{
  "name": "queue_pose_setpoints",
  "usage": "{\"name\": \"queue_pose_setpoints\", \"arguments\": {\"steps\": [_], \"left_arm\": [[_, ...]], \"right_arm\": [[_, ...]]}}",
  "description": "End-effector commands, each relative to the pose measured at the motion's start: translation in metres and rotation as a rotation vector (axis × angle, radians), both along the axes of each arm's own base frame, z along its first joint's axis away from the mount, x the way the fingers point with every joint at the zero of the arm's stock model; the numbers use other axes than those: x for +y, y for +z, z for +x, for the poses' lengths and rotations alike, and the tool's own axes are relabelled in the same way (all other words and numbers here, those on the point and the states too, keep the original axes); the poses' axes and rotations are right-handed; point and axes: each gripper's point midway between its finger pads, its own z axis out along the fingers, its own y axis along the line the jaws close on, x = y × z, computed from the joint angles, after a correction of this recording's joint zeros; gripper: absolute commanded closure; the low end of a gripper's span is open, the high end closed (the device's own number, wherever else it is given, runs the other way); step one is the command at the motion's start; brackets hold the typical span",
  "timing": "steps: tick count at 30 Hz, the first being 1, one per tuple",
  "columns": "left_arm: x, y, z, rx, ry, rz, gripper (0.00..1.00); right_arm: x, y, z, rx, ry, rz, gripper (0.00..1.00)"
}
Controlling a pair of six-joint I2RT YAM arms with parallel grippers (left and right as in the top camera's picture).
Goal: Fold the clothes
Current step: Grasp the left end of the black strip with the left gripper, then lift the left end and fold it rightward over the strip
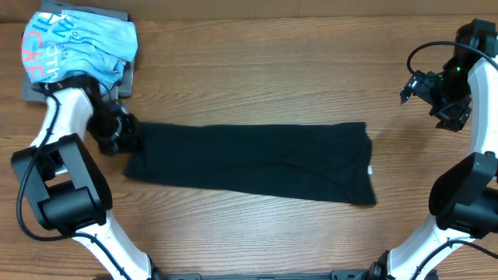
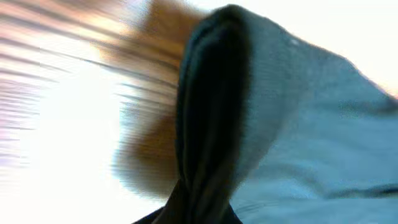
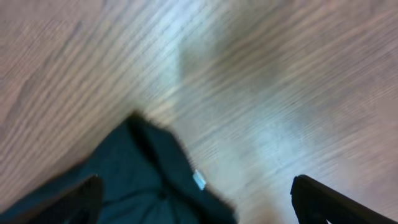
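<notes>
Overhead looks straight down on the table (image 1: 257, 85); both wrist views look from nearer at its black T-shirt (image 1: 257, 163).

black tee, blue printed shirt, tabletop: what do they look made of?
The plain black short-sleeved T-shirt: soft matte knit, probably cotton or a blend; it lies limp, shallow wrinkles, no sheen. The light blue shirt with coral and white lettering: similar soft fabric, crumpled, letters look printed. The table: wood grain, maybe laminate or veneer; smooth, faintly glossy, pale glare in the right wrist view.
</notes>
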Motion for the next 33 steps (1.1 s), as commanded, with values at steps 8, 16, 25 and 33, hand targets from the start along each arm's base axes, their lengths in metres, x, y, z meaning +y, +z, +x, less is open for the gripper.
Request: {"name": "queue_pose_setpoints", "arguments": {"steps": [8, 16, 25, 33], "left_arm": [[0.038, 0.116, 0.030, -0.105, 0.063, 0.186, 0.96], [-0.004, 0.161, 0.029, -0.144, -0.030, 0.170, 0.96], [-0.112, 0.177, 0.040, -0.220, -0.283, 0.155, 0.96], [-0.198, 0.178, 0.027, -0.253, -0.467, 0.122, 0.96]], "right_arm": [[-0.004, -0.007, 0.017, -0.067, 0.004, -0.011, 0.00], [-0.004, -0.006, 0.023, -0.094, 0.005, -0.009, 0.00], [-0.005, -0.005, 0.028, -0.111, 0.005, -0.014, 0.00], [-0.005, -0.005, 0.028, -0.112, 0.005, -0.014, 0.00]]}}
